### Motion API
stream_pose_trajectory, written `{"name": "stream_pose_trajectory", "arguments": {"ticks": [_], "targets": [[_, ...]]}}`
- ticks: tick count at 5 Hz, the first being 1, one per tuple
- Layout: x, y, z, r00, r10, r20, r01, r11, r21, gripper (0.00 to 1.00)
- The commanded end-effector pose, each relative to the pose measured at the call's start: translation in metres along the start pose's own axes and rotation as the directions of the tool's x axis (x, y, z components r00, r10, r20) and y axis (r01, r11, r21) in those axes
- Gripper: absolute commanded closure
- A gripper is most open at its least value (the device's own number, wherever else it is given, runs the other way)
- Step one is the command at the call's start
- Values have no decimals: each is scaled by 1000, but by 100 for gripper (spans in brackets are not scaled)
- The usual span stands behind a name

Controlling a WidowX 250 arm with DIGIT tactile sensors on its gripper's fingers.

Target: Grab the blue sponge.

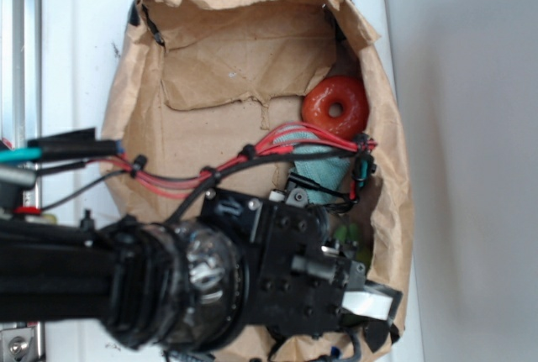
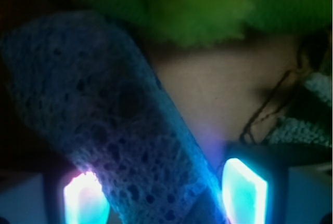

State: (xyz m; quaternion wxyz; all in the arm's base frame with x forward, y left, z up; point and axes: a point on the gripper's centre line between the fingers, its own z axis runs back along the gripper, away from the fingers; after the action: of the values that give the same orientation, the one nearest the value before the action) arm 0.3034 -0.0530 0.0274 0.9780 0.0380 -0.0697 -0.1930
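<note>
Your gripper (image 2: pixel 161 195) is sitting wide open around the sponge (image 2: pixel 104 115); I think you are closing it next.

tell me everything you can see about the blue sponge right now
The blue sponge shows only in the wrist view; in the exterior view the arm hides it. It is a light-blue block with a porous, pitted surface, looking soft and foamy. It lies diagonally across the picture, from upper left to lower right, its lower end between the two glowing fingers of the claw. Whether they press it cannot be told. A fuzzy green thing lies beyond it.
</note>
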Motion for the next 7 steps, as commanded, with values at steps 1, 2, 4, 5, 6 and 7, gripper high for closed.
{"name": "stream_pose_trajectory", "arguments": {"ticks": [1, 2, 4, 5, 6, 7], "targets": [[8, 47, 62, 984, 138, 112, -134, 990, -39, 100], [4, 69, 82, 963, 231, 138, -231, 973, -20, 100], [-15, 80, 113, 926, 365, 99, -365, 931, -20, 100], [-32, 84, 138, 844, 531, 77, -532, 847, -18, 100], [-44, 88, 160, 810, 577, 105, -579, 815, -18, 100], [-54, 93, 175, 783, 610, 121, -616, 788, 11, 100]]}}
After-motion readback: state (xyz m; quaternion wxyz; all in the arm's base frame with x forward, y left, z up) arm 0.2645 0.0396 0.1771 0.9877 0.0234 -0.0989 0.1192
